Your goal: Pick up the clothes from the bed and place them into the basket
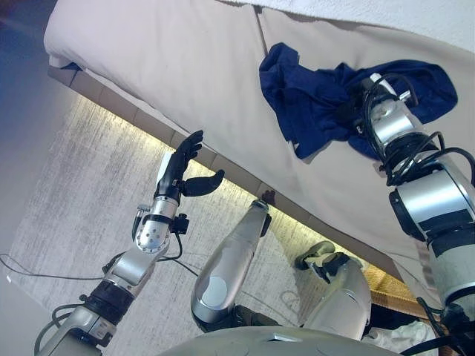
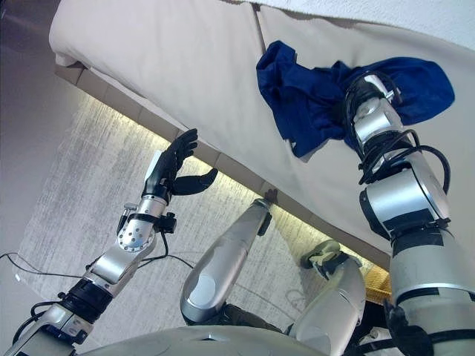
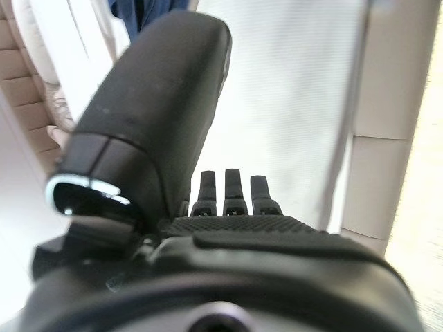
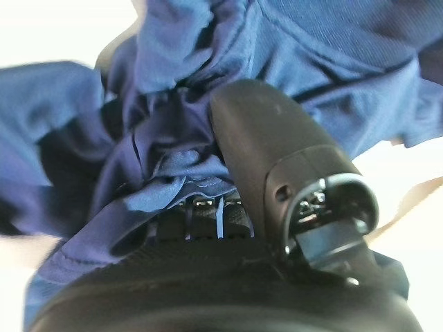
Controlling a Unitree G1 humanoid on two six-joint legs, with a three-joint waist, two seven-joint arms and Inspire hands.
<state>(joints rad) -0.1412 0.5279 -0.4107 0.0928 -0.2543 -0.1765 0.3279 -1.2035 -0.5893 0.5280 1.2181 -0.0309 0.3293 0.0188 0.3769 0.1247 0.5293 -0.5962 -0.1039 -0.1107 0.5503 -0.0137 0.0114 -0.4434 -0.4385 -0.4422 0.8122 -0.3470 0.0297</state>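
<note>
Right hand (image 4: 277, 173) fingers grasping navy garment (image 1: 312, 96) on bed (image 1: 185, 67) — left hand (image 1: 178, 167) fingers released.

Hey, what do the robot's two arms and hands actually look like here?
Both arms are silver-grey metal segments with black joint bands and loose black cables looping round the wrists. The left hand and right hand are dark, matte black, with jointed fingers and a thick rounded thumb.
</note>
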